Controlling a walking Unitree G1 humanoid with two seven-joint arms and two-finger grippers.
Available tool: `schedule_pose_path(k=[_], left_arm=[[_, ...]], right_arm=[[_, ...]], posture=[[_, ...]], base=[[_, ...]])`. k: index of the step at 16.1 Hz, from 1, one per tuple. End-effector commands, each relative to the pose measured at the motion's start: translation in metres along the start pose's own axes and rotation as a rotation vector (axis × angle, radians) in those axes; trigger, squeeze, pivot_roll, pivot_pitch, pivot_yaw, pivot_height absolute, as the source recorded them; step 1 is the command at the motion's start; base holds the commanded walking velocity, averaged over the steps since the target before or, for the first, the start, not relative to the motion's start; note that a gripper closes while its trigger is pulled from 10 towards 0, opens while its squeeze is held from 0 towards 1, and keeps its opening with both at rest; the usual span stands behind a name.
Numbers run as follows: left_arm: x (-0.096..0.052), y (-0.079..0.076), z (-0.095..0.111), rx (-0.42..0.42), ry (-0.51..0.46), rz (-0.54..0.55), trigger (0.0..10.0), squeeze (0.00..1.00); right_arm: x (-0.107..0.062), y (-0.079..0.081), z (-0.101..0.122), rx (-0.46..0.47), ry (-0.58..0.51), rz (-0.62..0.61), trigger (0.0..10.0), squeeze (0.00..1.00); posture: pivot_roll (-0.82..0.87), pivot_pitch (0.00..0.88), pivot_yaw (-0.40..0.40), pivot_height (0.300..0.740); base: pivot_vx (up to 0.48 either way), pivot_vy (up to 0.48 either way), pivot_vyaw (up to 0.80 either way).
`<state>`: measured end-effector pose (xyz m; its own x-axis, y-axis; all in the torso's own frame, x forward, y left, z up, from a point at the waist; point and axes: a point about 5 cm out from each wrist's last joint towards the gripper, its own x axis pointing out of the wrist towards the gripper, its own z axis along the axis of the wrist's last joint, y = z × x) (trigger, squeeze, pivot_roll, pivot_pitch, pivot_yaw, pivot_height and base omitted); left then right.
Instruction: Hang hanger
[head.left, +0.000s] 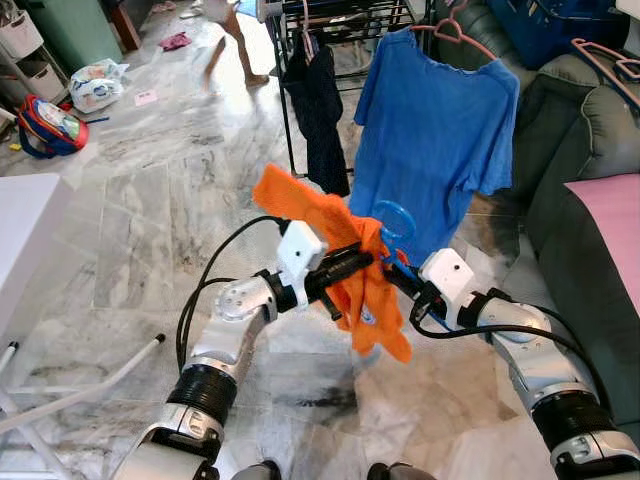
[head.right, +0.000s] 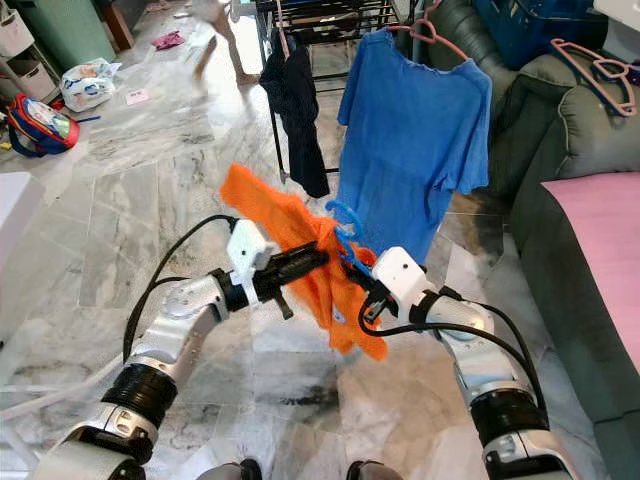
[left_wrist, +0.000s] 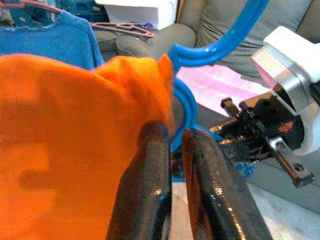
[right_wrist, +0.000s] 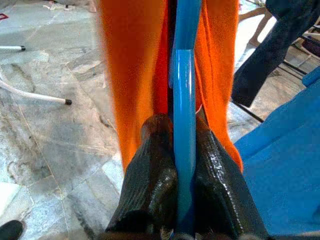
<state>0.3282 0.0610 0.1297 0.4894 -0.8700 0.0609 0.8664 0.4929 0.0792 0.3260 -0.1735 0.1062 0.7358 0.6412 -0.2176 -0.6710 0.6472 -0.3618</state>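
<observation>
An orange garment (head.left: 305, 212) hangs on a blue plastic hanger (head.left: 398, 221), held in the air between my two arms. My left gripper (head.left: 366, 262) reaches in from the left and is shut on the orange garment (left_wrist: 60, 125) at its collar, right beside the hanger's neck (left_wrist: 183, 102). My right gripper (right_wrist: 184, 137) is shut on the blue hanger (right_wrist: 184, 75), whose bar runs between its fingers (right_wrist: 152, 165). The cloth drapes down below both grippers. A drying rack (head.left: 345, 18) stands ahead, with a blue T-shirt (head.left: 435, 130) on a pink hanger.
A dark garment (head.left: 320, 105) also hangs on the rack. A grey sofa (head.left: 585, 150) with a pink cushion (head.left: 610, 225) and pink hangers (head.left: 612, 62) is on the right. A white table (head.left: 25, 225) stands left. A person's legs (head.left: 235, 45) are far back.
</observation>
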Motion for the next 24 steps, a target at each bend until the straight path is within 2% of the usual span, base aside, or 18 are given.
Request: schedule_pose_path(k=[1,6,10,13,15,18,20,24], left_arm=[[0.0,-0.001,-0.002,0.011,0.012,0.001,10.0,1.0],[-0.004,0.003,0.004,0.119,0.018,-0.047,10.0,1.0],[-0.011,0.012,0.009,0.158,0.035,-0.075,10.0,1.0],[-0.021,0.024,0.01,0.217,0.085,-0.076,10.0,1.0],[-0.032,0.042,0.017,0.348,0.141,-0.046,10.0,1.0],[-0.04,0.055,0.022,0.472,0.222,-0.035,10.0,1.0],[-0.041,0.059,0.023,0.513,0.25,-0.046,10.0,1.0],[-0.037,0.055,0.019,0.621,0.303,-0.112,10.0,1.0]], right_arm=[[0.002,-0.005,0.012,-0.025,-0.048,-0.011,0.0,0.0],[-0.001,-0.006,0.01,-0.028,-0.042,-0.017,0.0,0.0],[-0.006,-0.009,0.007,-0.034,-0.029,-0.018,0.0,0.0],[-0.01,-0.01,0.004,-0.044,-0.015,-0.012,0.0,0.0],[-0.02,-0.012,0.0,-0.065,0.01,0.025,0.0,0.0],[-0.033,-0.015,-0.001,-0.09,0.032,0.071,0.0,0.0],[-0.041,-0.016,-0.001,-0.108,0.048,0.101,0.0,0.0],[-0.051,-0.012,0.003,-0.143,0.072,0.198,0.0,0.0]], posture=[[-0.08,0.157,0.062,0.74],[-0.08,0.155,0.066,0.74],[-0.07,0.154,0.066,0.74],[-0.07,0.155,0.063,0.74],[-0.07,0.154,0.059,0.74],[-0.07,0.153,0.058,0.74],[-0.08,0.154,0.059,0.74],[-0.09,0.152,0.063,0.74]], base=[[0.0,0.0,0.0],[0.0,0.0,0.0],[0.0,0.0,0.0],[0.0,0.0,0.0],[0.0,0.0,0.0],[0.0,0.0,0.0],[0.0,0.0,0.0],[0.0,0.0,0.0]])
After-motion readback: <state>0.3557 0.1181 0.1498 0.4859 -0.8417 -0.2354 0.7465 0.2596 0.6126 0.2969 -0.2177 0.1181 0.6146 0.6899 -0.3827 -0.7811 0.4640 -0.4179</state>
